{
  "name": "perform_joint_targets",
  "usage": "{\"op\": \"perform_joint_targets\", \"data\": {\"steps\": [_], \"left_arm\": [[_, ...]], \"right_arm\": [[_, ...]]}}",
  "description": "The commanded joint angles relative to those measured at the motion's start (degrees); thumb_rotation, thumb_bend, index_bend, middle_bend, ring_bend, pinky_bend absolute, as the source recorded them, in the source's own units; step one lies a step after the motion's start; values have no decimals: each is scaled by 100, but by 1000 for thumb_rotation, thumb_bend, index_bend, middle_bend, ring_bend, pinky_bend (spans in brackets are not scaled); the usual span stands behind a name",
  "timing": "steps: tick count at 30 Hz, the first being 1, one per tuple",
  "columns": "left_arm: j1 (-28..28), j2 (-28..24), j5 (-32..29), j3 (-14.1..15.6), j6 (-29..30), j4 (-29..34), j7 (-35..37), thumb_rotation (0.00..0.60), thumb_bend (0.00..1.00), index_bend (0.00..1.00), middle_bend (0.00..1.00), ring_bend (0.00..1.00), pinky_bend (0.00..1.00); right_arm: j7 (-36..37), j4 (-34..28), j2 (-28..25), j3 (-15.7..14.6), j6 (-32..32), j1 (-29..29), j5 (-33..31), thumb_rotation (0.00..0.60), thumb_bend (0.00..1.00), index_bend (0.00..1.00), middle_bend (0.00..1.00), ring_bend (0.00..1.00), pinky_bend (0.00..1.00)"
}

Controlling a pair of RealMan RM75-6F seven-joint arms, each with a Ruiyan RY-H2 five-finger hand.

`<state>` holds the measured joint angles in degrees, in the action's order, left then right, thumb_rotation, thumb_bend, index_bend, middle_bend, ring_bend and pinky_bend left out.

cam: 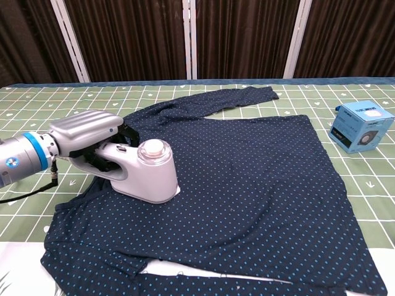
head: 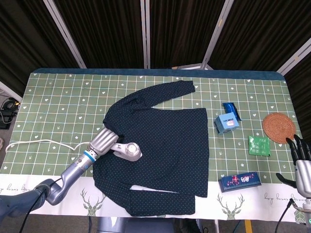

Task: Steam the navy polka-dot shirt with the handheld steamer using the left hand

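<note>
The navy polka-dot shirt [head: 165,141] [cam: 259,179] lies spread flat on the green checked tablecloth, one sleeve reaching toward the back. My left hand [head: 103,141] [cam: 83,131] grips the handle of the silver-white handheld steamer [head: 127,151] [cam: 145,169], whose base rests on the shirt's left part near the collar. Its white cord [head: 39,143] trails off to the left. My right hand [head: 302,158] hangs at the table's right edge, fingers apart and holding nothing.
To the shirt's right sit a blue box [head: 227,122] [cam: 363,126], a green packet [head: 259,145], a woven round coaster [head: 279,127] and a dark blue packet [head: 239,181] near the front edge. Dark curtains hang behind the table.
</note>
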<state>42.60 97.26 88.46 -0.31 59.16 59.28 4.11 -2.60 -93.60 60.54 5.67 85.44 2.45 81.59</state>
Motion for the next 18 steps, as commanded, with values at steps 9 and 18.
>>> {"op": "perform_joint_targets", "data": {"steps": [9,18], "left_arm": [[-205,-237,-208,-163,190,-173,345,600,647,867,783,722,975],[-415,-487,-449,-193,54,-578,678,600,524,837,783,722,968]], "right_arm": [[5,-12,-6,-8,8,-3,17,600,0,0,0,0,0],[-28,-37,-2,-26,22,0,68,600,0,0,0,0,0]]}}
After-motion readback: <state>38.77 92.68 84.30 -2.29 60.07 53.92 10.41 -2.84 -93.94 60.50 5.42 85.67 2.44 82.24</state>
